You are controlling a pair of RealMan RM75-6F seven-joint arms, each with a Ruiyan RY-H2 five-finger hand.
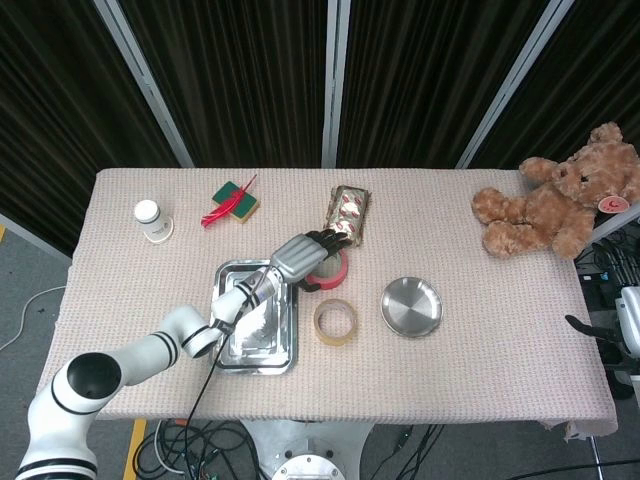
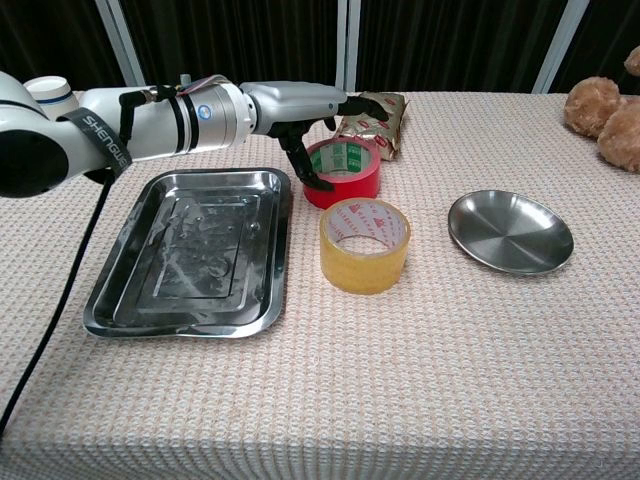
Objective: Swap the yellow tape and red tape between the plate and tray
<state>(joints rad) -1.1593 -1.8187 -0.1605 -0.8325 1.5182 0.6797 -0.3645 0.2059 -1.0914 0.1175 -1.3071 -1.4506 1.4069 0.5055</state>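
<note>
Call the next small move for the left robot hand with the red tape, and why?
Probably lift clear. The left robot hand is open around the red tape, which looks set down on the cloth between the tray and the snack packet, behind the yellow tape. The tray and plate are both empty, so either roll can go in next.
</note>
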